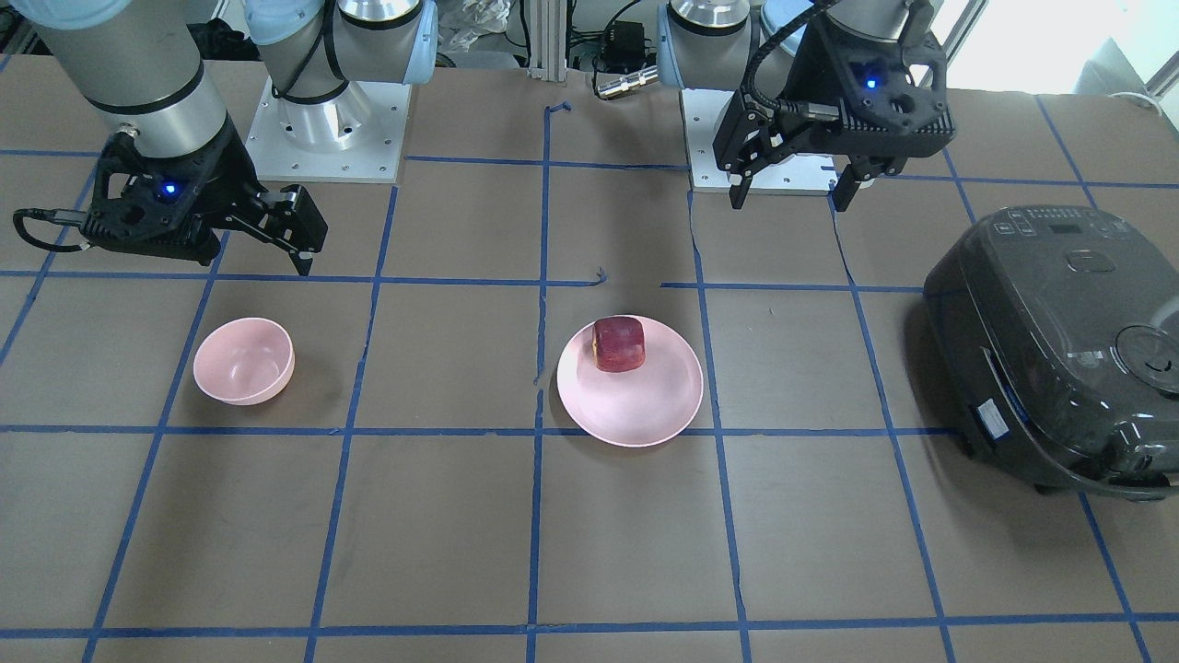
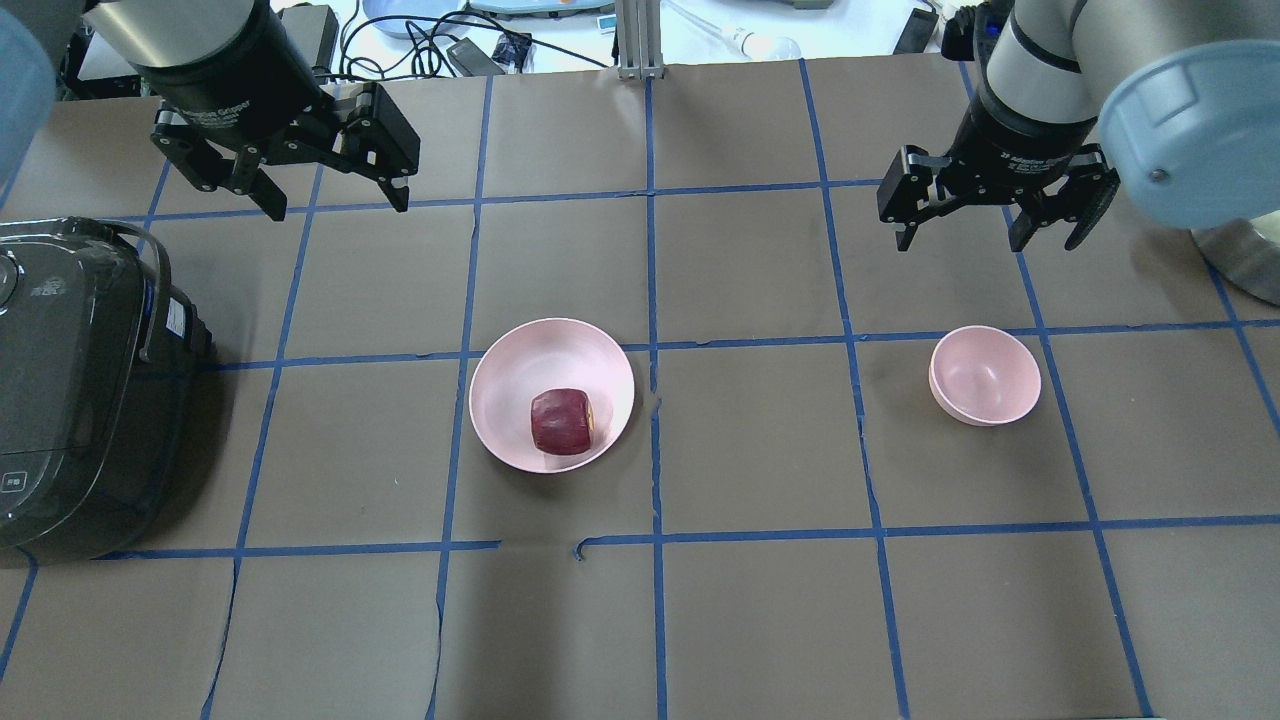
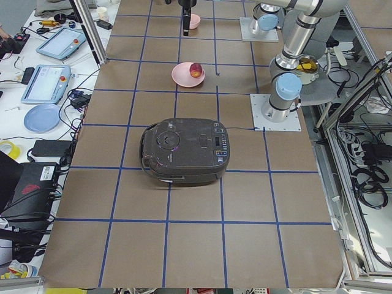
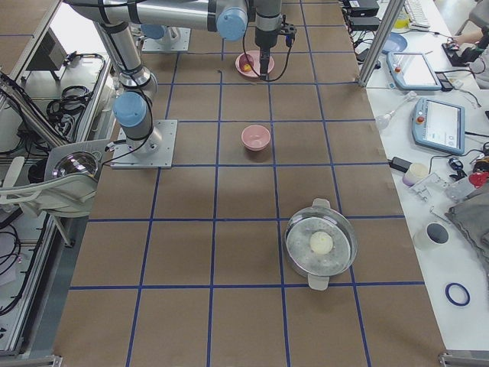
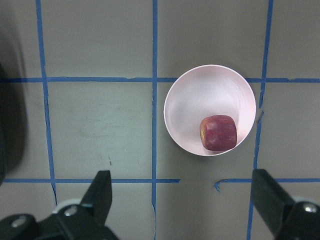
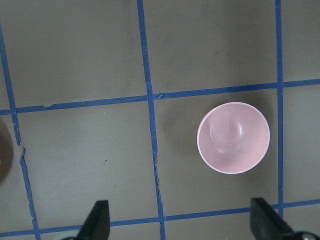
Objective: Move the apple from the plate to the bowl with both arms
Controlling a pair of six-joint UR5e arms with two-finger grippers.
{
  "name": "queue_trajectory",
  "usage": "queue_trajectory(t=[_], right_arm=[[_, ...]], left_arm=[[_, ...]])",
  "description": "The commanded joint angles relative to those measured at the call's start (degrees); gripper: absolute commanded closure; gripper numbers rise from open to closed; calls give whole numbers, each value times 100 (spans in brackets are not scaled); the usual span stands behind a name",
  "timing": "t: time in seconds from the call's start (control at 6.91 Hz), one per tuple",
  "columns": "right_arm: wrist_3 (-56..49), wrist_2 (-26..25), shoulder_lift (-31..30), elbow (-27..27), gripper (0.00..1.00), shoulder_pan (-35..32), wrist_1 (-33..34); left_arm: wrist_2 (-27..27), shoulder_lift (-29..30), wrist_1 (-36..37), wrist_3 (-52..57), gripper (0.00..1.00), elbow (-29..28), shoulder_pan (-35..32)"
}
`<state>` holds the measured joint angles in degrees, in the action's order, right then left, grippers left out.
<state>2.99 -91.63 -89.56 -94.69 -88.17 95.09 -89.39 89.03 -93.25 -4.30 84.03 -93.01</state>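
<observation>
Overhead, the left gripper hangs spread wide; the apple sits on the plate, well apart from the bowl; the right gripper hangs spread too. The right-side view catches a steel pot.

One plate. One apple, on the plate. One bowl, well apart from the plate, toward the robot's right. Two arms, a left arm and a right arm, with one gripper apiece: a left gripper and a right gripper, two in all. One dark rice cooker, well apart from the plate, toward the robot's left. One lidded steel pot, much farther from the plate than the bowl. Two handheld screens, off the table edge across from the plate.
</observation>
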Motion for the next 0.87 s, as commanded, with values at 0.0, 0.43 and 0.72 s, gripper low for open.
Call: queue_trajectory(t=[0.0, 0.43, 0.72], right_arm=[[0, 57, 26, -14, 0, 10, -34], [0, 31, 26, -5, 0, 45, -8], [0, -31, -17, 30, 0, 54, 9]], left_arm=[[9, 201, 26, -479, 0, 96, -137], [88, 728, 1147, -2168, 0, 1154, -998], [212, 966, 2528, -2214, 0, 2105, -1017]])
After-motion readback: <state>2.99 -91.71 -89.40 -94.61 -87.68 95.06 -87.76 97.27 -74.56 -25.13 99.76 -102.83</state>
